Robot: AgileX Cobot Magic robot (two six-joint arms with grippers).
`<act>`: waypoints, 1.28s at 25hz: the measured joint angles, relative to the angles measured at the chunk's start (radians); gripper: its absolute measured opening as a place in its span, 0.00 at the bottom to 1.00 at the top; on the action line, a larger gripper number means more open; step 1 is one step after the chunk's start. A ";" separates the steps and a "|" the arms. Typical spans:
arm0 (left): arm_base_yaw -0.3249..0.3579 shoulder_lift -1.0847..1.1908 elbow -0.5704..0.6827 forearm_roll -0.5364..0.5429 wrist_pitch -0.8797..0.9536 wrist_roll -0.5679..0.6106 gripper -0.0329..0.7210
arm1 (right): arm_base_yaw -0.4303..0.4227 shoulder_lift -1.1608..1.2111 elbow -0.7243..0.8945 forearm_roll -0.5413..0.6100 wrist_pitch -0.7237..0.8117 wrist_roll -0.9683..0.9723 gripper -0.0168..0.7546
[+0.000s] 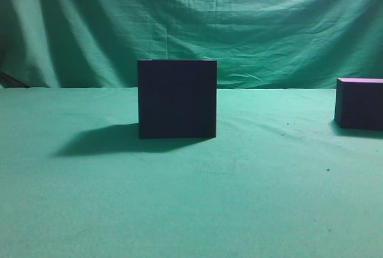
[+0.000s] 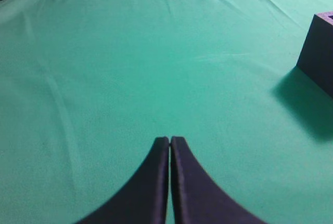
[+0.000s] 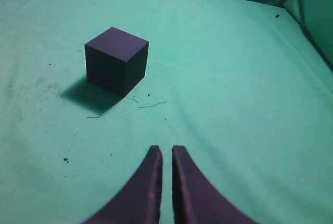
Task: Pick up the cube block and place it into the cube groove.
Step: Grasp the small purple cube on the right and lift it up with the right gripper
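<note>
The cube groove (image 1: 177, 98) is a large dark navy box standing in the middle of the green table; its recess does not show. Its corner also shows at the right edge of the left wrist view (image 2: 318, 47). The cube block (image 1: 359, 103), small and dark with a purple top, sits at the far right edge. It also shows in the right wrist view (image 3: 117, 61), ahead and left of my right gripper (image 3: 167, 150). That gripper is empty, with its fingers nearly together. My left gripper (image 2: 170, 141) is shut and empty over bare cloth. Neither gripper appears in the exterior view.
A green cloth (image 1: 191, 198) covers the table and hangs as a backdrop (image 1: 191, 24). Small dark specks and a thin thread (image 3: 152, 104) lie on the cloth near the cube block. The cloth folds up at the right in the right wrist view (image 3: 315, 11).
</note>
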 joint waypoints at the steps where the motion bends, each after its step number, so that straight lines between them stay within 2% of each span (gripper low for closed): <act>1: 0.000 0.000 0.000 0.000 0.000 0.000 0.04 | 0.000 0.000 0.000 0.000 0.000 0.000 0.08; 5: 0.000 0.000 0.000 0.000 0.000 0.000 0.04 | 0.000 0.000 0.000 -0.006 0.000 -0.002 0.08; 9: 0.000 0.000 0.000 0.000 0.000 0.000 0.04 | 0.000 0.000 0.000 -0.091 -0.018 -0.039 0.08; 12: 0.000 0.000 0.000 0.000 0.000 0.000 0.04 | 0.000 0.000 0.004 -0.113 -0.131 -0.043 0.08; 18: 0.000 0.000 0.000 0.000 0.000 0.000 0.04 | 0.000 0.000 0.004 0.048 -0.497 0.024 0.08; 21: 0.000 0.000 0.000 0.000 0.000 0.000 0.04 | 0.000 0.000 0.004 0.126 -0.599 0.066 0.08; 23: 0.000 0.000 0.000 0.000 0.000 0.000 0.04 | 0.000 0.000 -0.006 0.207 -0.573 0.095 0.08; 26: 0.000 0.000 0.000 0.000 0.000 0.000 0.04 | 0.000 0.056 -0.070 0.302 -0.454 0.111 0.08; 32: 0.000 0.000 0.000 0.000 0.000 0.000 0.04 | 0.000 0.395 -0.285 0.338 -0.183 0.114 0.08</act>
